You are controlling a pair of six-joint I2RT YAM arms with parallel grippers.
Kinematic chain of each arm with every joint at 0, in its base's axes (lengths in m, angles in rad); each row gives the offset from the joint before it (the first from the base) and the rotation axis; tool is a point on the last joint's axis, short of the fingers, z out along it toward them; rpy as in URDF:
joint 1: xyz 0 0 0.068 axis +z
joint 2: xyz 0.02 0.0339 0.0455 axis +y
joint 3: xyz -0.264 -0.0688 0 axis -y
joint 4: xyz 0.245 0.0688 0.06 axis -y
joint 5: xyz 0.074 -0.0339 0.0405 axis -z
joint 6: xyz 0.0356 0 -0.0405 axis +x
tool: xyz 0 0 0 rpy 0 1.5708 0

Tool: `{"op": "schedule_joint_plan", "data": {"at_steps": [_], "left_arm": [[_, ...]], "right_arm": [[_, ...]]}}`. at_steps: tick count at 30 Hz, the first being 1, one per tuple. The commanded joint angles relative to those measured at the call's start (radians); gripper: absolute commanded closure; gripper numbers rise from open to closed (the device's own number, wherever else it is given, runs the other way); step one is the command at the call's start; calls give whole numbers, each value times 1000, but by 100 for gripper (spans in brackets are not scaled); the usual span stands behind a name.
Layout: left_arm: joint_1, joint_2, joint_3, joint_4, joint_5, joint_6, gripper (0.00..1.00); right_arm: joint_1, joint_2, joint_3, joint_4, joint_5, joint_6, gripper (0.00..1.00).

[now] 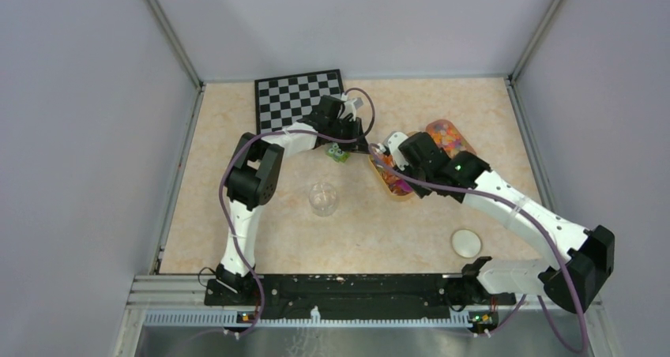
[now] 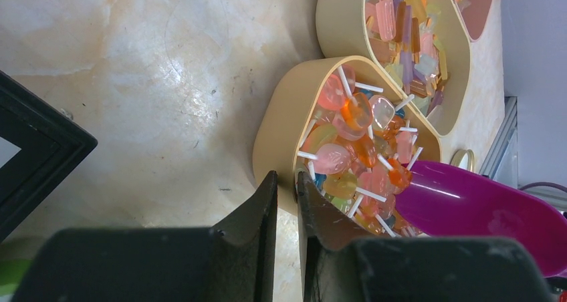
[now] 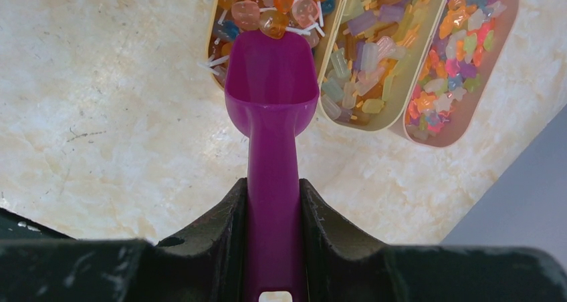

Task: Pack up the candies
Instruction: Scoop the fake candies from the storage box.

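Where the top camera looks down, a clear glass jar [image 1: 322,199] stands upright on the marbled beige counter [image 1: 229,136], and a round white lid [image 1: 466,242] lies well apart at its 4 o'clock. At the jar's 2 o'clock lies the first tray [image 1: 378,175], a long beige oval full of candies [image 1: 397,185]. A pinkish third tray [image 1: 446,134] lies further the same way. A small green block [image 1: 340,153] sits at the jar's 12 o'clock, just below a checkerboard [image 1: 299,98].

At the left wrist, the black left fingers [image 2: 261,212] are almost together, clamped on the thin wall of the first tray at 6 o'clock. This tray holds glossy round candies on white sticks, orange, pink and yellow. A smooth magenta scoop [image 2: 468,202] enters from 4 o'clock. The second tray [image 2: 334,21], at 1 o'clock, holds pale bar-shaped pieces.

At the right wrist, the right fingers [image 3: 214,228] are clamped on the scoop's handle. Its hollow bowl points to 12 o'clock, its lip among the candies of the first tray. The third tray, at 2 o'clock, holds small bright pieces.
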Motion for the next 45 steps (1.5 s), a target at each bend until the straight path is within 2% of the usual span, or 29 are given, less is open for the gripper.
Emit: {"op": "schedule_joint_plan", "data": {"at_steps": [1,11,25,31,45], "left_arm": [[-15,25,17,-21,-11,2,80],[-22,22,13,-24,-14,6,81],[-26,22,10,-30,-18,11,81],[-26,18,4,-32,-21,14,81],[-26,10,2,-44,-26,25,81]], "right_arm": [[-9,9,-35,101,29,-6,100],[-23,2,-140,230,26,2,100],[-46,-98,-343,460,-81,-26,100],[-56,-114,-391,480,-75,21,100],[-58,-268,-540,614,-11,101,100]]}}
